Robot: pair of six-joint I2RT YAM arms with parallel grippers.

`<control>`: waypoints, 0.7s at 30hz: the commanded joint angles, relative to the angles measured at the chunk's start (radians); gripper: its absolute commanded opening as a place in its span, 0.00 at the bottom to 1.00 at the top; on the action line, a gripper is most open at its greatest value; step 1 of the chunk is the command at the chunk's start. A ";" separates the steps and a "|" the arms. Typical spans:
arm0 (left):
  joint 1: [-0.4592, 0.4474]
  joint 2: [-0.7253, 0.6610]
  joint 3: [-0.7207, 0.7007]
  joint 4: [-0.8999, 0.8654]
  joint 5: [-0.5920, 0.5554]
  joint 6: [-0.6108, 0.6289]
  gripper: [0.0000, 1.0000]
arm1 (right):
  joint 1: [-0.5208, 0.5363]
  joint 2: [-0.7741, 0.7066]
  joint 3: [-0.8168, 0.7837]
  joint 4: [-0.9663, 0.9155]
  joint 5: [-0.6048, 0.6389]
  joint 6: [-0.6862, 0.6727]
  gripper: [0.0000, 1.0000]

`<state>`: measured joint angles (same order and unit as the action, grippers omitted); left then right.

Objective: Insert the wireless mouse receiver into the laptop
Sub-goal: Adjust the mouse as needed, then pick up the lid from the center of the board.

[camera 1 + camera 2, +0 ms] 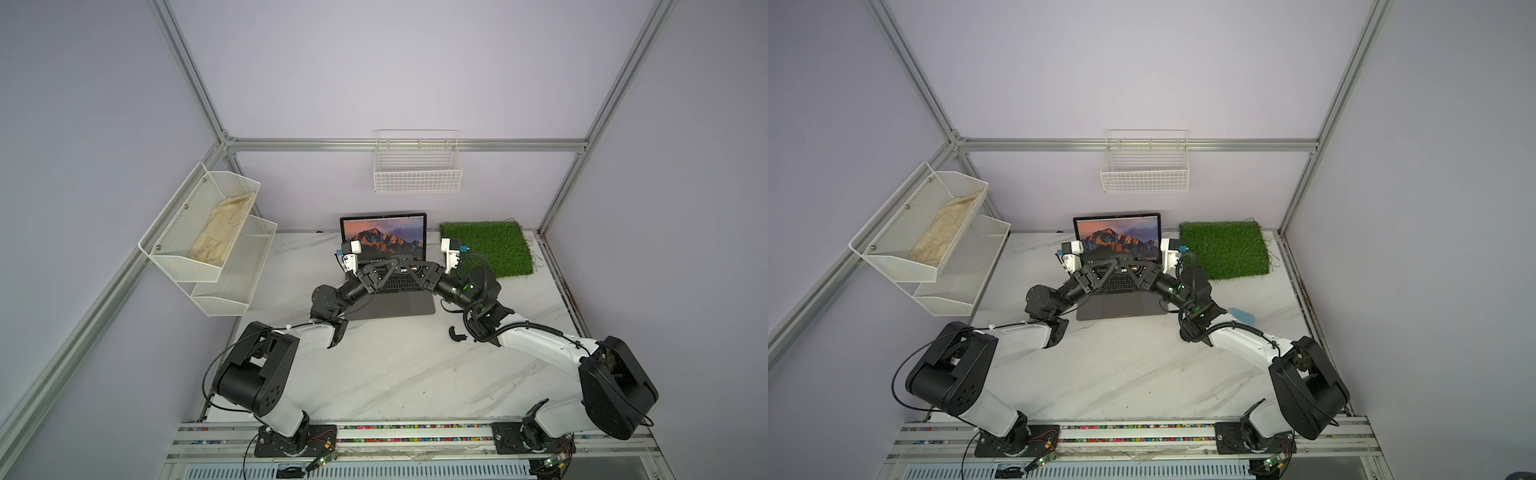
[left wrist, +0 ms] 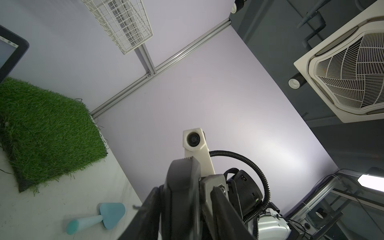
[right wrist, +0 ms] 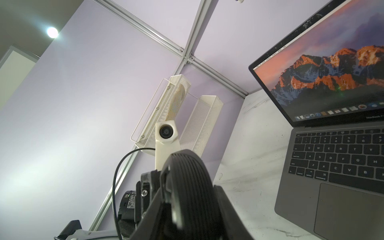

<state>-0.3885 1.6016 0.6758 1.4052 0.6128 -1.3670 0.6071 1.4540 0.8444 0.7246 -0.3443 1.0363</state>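
Left wrist view alone shows a blue scraper (image 2: 97, 216) whole near the grass mat (image 2: 45, 128); both top views show left gripper (image 1: 391, 263) and right gripper (image 1: 417, 267) meeting above the open laptop (image 1: 395, 305). Grips cannot be told behind a black ribbed object (image 3: 187, 176); receiver hidden.

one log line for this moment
right gripper: gripping black mouse above laptop keyboard | left gripper: at mouse, grip unclear | receiver: not visible | shell piece: on table
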 commanded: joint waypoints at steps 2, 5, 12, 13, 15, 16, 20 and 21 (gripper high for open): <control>-0.004 0.007 0.053 0.056 0.010 -0.004 0.34 | 0.005 -0.003 -0.017 0.056 0.008 0.028 0.00; -0.004 0.017 0.055 0.055 0.018 -0.009 0.30 | 0.005 0.001 -0.020 0.065 0.005 0.032 0.00; -0.003 0.015 0.057 0.054 0.026 0.010 0.00 | 0.005 0.000 -0.022 0.028 0.000 0.021 0.00; 0.003 0.010 0.037 0.046 0.003 0.022 0.00 | 0.000 -0.019 -0.026 -0.010 0.006 0.009 0.09; 0.026 -0.010 -0.011 -0.012 -0.051 0.061 0.00 | -0.028 -0.067 -0.020 -0.190 0.017 -0.066 0.47; 0.040 -0.027 -0.043 -0.074 -0.089 0.093 0.00 | -0.045 -0.102 -0.019 -0.304 0.037 -0.122 0.60; 0.099 -0.084 -0.101 -0.305 -0.117 0.208 0.00 | -0.091 -0.237 -0.072 -0.623 0.192 -0.260 0.97; 0.110 -0.090 -0.110 -0.327 -0.117 0.218 0.00 | -0.093 -0.252 -0.070 -0.708 0.229 -0.292 0.97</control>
<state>-0.3099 1.5646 0.5945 1.1973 0.5404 -1.2522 0.5320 1.2629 0.7914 0.3252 -0.2417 0.8665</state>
